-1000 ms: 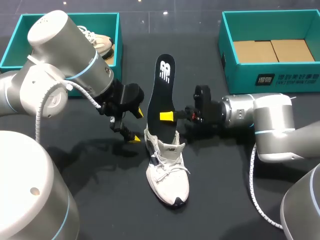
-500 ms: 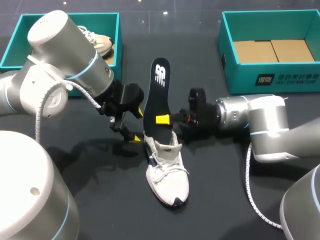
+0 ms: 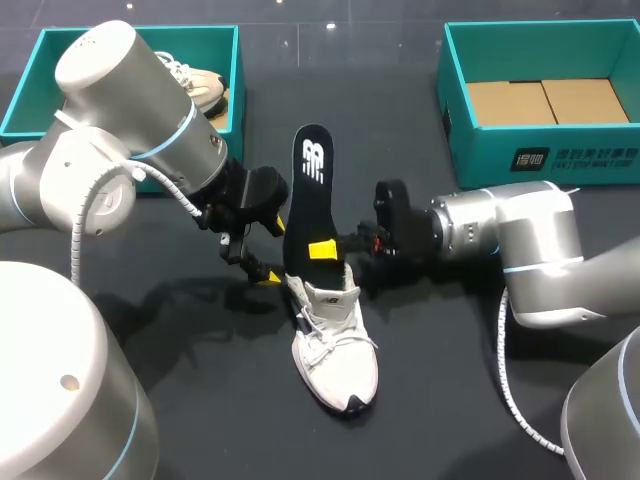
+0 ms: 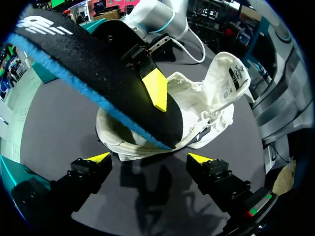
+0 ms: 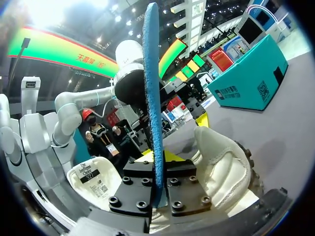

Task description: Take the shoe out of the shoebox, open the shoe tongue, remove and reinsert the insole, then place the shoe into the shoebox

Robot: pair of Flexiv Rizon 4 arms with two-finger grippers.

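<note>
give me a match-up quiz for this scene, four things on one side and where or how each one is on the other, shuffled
Things:
1. black insole with a blue underside
2. white lace-up sneaker
3. left gripper
4. teal shoebox at the right

States:
a. lies on the dark table between the two arms, tongue pulled open
b. holds only flat brown cardboard
c. stands upright, pinched in the right gripper, lower end at the shoe's opening
d. open, beside the shoe's heel, holding nothing

Pairs: 1-c, 2-a, 3-d, 4-b
</note>
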